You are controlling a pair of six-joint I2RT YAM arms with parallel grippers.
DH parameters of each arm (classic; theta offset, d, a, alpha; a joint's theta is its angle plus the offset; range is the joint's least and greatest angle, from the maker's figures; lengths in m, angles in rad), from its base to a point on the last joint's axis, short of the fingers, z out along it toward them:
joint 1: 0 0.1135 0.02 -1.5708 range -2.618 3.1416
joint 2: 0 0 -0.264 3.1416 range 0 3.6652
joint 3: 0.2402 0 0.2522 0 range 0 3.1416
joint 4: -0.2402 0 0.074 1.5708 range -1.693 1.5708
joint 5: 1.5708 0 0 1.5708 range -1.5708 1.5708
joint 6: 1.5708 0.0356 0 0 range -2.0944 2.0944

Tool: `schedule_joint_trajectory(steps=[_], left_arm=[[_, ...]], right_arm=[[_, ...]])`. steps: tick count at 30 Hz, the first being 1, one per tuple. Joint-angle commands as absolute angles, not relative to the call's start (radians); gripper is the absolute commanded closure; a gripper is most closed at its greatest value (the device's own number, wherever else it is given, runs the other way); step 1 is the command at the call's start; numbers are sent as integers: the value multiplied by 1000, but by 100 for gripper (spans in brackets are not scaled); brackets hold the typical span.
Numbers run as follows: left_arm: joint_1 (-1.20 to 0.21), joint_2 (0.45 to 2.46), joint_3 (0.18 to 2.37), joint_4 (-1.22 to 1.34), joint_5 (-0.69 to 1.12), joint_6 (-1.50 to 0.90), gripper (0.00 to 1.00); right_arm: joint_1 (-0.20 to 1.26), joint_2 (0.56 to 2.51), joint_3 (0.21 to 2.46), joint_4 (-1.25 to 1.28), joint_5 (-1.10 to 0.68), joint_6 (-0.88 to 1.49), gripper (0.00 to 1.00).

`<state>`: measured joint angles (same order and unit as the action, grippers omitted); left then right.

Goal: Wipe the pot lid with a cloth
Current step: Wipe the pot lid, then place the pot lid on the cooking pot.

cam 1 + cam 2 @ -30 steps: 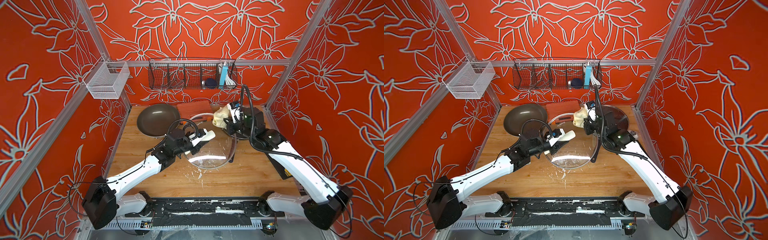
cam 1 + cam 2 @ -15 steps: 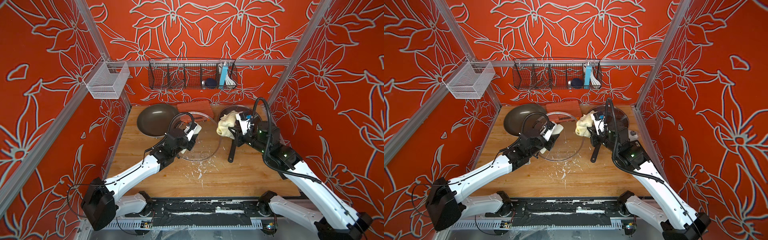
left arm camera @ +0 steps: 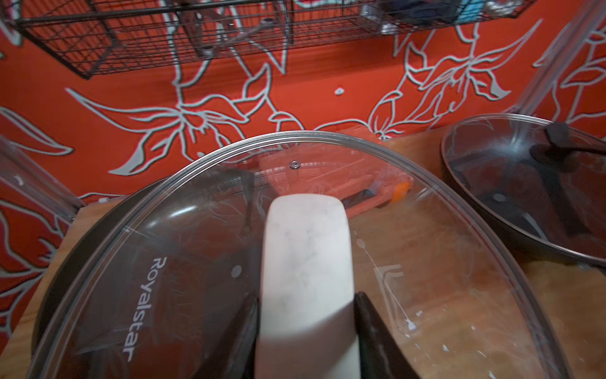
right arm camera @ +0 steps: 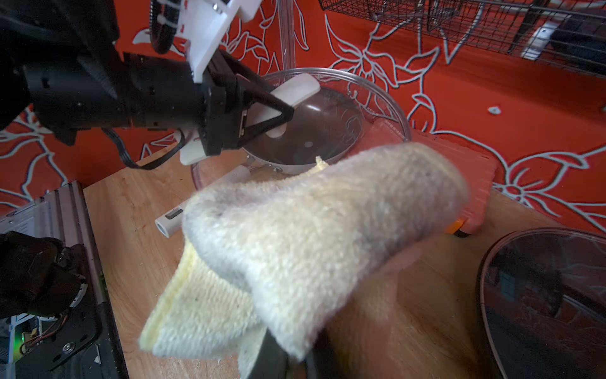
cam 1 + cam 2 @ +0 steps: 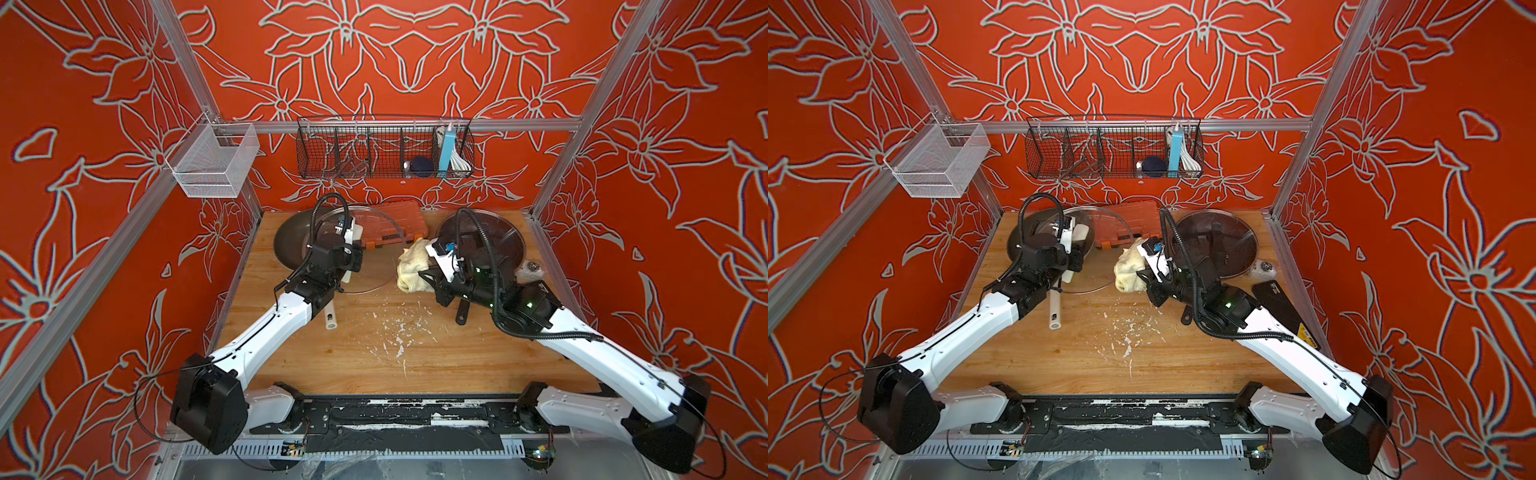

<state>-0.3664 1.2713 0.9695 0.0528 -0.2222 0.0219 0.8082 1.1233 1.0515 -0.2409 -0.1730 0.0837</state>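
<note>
The left gripper is clamped on the pot lid's white bar handle, one dark finger pressed against each side of it. The lid spreads out ahead of the fingers. It is a round dome of clear glass with a thin rim, white "Royalstar" lettering, a small vent rivet near its far edge, and white streaks and specks across the glass. In both top views it is held tilted, partly over a dark pan beyond the gripper.

The right gripper is closed tight on the cloth, which drapes forward over its fingers and hides most of them. The cloth is cream-yellow terry, folded and bunched, with grey-brown smudges along the top fold and a paler layered edge hanging down. In a top view the cloth sits between the two grippers, just beside the lid's near rim; contact cannot be made out. Behind the right gripper a second pan sits under its own glass lid. White flecks dot the wooden table below.
</note>
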Motion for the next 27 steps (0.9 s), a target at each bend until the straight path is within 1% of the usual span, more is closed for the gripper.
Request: schedule_joint_trajectory(steps=[1,11,23,27], left_arm=[[-321,1269,1061,275,-265,-22,100],[-208,1391,1111,256,-296,-134,100],[-120,1617,1233,364,-328,-83,100],[-97,1680,1272,365,-324,-110,100]], right_arm=[[828,1142,1091,-184,-195,67,100],[837,1172,1111,-187,-187,48,100],[837,1175,1109,-192,-178,45,100],[838,1171,1101,-196,-164,48,100]])
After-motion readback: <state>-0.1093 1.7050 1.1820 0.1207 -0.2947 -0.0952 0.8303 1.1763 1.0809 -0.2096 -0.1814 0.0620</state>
